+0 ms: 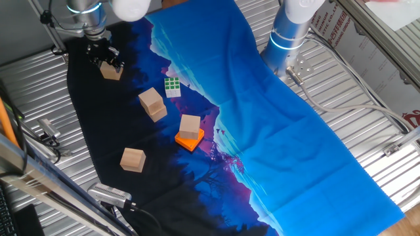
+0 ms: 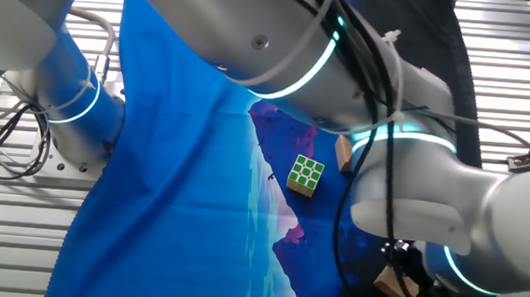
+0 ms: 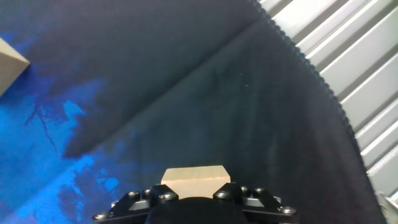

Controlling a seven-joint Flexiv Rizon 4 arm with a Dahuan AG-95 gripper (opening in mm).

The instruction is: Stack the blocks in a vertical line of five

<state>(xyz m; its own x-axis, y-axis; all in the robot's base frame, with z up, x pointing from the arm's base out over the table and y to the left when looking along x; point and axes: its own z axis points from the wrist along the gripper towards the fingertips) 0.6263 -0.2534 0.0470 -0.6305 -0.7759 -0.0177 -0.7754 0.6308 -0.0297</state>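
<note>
The worktop (image 1: 39,98) under me is ribbed grey metal, and over it lies a soft printed cloth (image 1: 275,124), bright blue on one side and near black on the other, with a scalloped edge. On the cloth's dark part sit my blocks, plain pale wooden cubes with smooth faces. Taking the flat orange square (image 1: 189,139) as the mark: one block (image 1: 189,125) rests on top of it; two more (image 1: 152,105) lie touching each other just beside it toward my tool; another (image 1: 132,159) sits near it toward the cloth's near edge. The last block (image 1: 111,71) is well apart from it, at the dark far corner, just below the open fingers of my tool (image 1: 109,64). A small green-and-white puzzle cube (image 1: 172,86) stands near the orange square. Red printing on a white board behind the arm's base is too small to read.
</note>
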